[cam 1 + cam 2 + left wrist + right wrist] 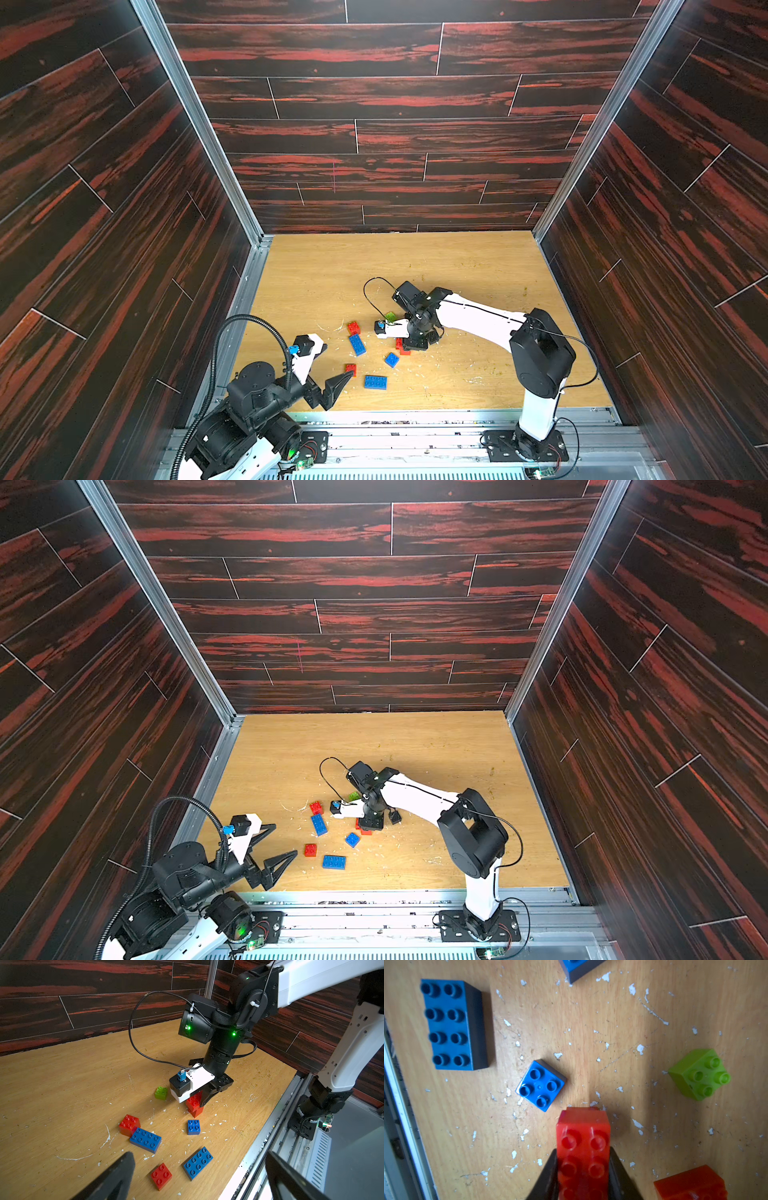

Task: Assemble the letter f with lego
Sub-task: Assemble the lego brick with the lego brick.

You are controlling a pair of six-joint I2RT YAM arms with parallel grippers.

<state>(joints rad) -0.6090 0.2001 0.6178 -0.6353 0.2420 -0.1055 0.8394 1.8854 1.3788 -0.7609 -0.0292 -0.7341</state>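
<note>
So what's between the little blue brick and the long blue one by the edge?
Bare table; little blue brick and long one sit apart, right wrist view.

Our right arm [478, 311] reaches forward, wrist bent down, right gripper [583, 1151] clamped on the red lego stack [583, 1124]. Our left arm [253, 390] sits folded, well apart from that stack, left gripper [285, 839] spread wide, empty.

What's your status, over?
Right gripper shut on oblong red plastic brick. Left gripper open, holding nothing. Small square blue plastic brick close beside, not touching.
</note>
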